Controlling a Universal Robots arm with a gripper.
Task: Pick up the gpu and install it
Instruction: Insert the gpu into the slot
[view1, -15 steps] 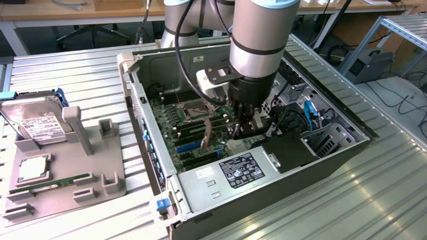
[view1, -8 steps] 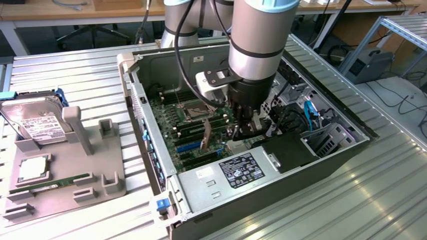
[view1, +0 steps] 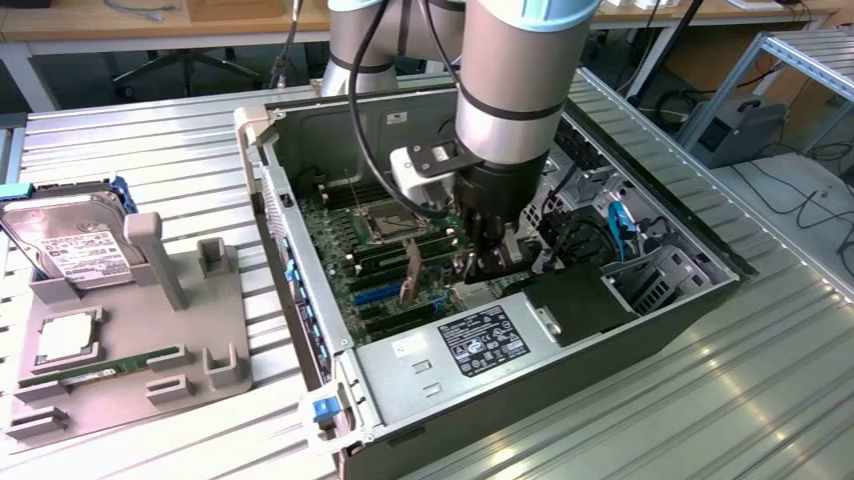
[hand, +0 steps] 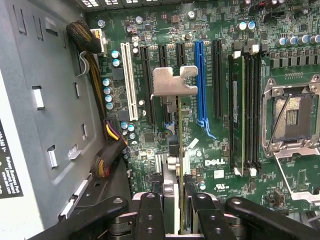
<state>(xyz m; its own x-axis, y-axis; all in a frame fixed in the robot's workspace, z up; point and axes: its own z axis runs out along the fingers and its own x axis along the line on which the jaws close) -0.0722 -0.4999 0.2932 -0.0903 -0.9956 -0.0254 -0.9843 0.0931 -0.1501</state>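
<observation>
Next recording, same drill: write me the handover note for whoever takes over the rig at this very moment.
Gripper: shut on the gpu, holding it on edge inside the open computer case.
Gpu: above the motherboard, its pale metal bracket over the slots beside the blue slot; whether it is seated cannot be told.
Done: gpu picked up and brought into the case.
Left: seat it, release.
Hard drive and memory stick sit on the grey holder outside the case.

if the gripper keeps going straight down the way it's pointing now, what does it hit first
Most likely the motherboard: the gripper, shut on the gpu, holds the card edge-on above the expansion slots, so the card's lower edge would probably meet a slot first. Depth is unclear.
</observation>
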